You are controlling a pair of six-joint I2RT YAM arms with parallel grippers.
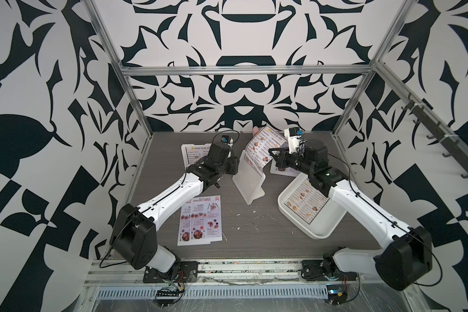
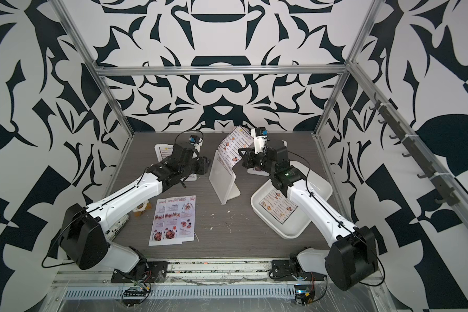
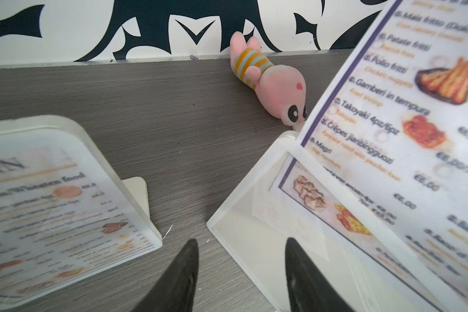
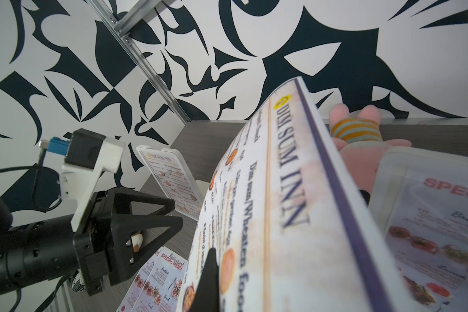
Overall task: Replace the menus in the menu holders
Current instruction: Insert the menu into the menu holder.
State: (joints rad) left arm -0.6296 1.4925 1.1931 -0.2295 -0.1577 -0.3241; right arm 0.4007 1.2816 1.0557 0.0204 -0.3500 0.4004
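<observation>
White, purple-bordered DIM SUM INN paper menu is pinched shut in R gripper. It is bowed, with its lower end inside the centre white plastic menu holder, prob. mid-insertion for the swap. L gripper jaws are set apart by the holder's side edge, likely to brace it; contact can't be confirmed. Two pale SPECIAL MENU sheets are laid flat near the front. R gripper's far finger is hidden behind the sheet. Rear-right holder is mostly blocked by R arm in both top views.
</observation>
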